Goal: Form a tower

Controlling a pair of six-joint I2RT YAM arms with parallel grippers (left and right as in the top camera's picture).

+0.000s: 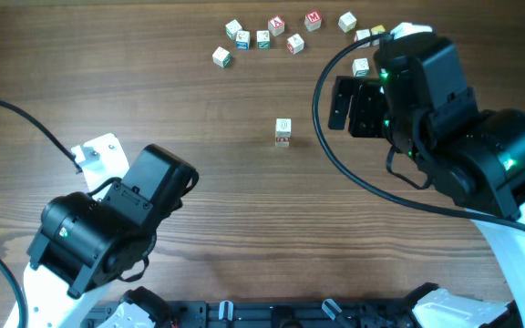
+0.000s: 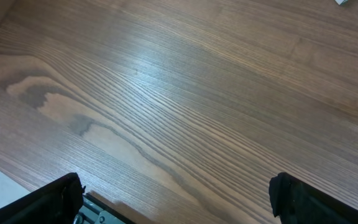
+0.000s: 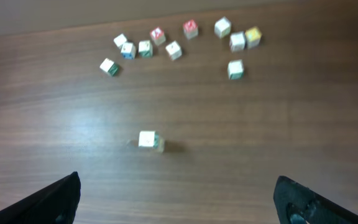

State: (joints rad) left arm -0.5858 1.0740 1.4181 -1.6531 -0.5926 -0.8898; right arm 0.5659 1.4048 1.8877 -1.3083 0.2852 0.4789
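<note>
Altogether one tower, eleven loose cubes

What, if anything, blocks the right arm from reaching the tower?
Nothing. The right gripper is open, only bare table lies between it and the tower, and the loose cubes sit farther back.

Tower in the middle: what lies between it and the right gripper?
Nothing: only bare table between the tower and the open right gripper, as the right wrist view shows.
</note>
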